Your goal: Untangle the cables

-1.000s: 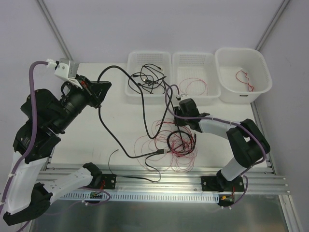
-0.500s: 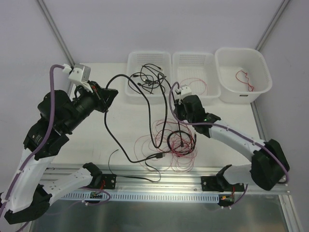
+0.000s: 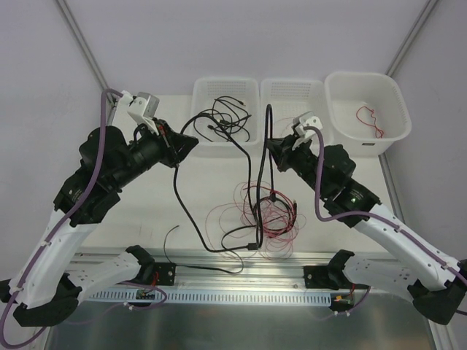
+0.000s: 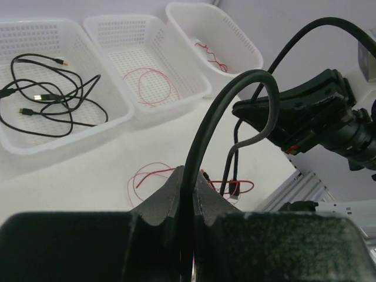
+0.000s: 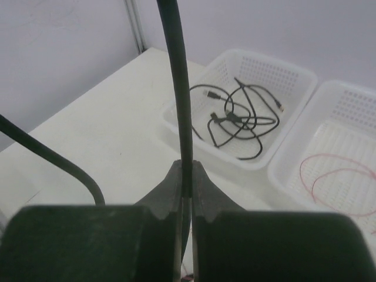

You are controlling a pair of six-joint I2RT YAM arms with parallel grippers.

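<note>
Right gripper [image 5: 183, 176] now clamps the thick black cable [image 5: 181, 88], left gripper [image 4: 187, 179] likewise; the right one rises, drawing it off the thin red wire heap [image 3: 281, 219].

Pretty plain backdrop on my feed: matte white table [image 3: 139, 211], pale grey wall panels [image 3: 241, 36] behind it, slim grey metal struts [image 3: 82, 45] angling down to the back corners, and a slotted aluminium rail [image 3: 248, 281] along the near edge. Soft, even light all over.

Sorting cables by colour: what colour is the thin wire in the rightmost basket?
Red; the thin wire shows best in the top external view.
</note>
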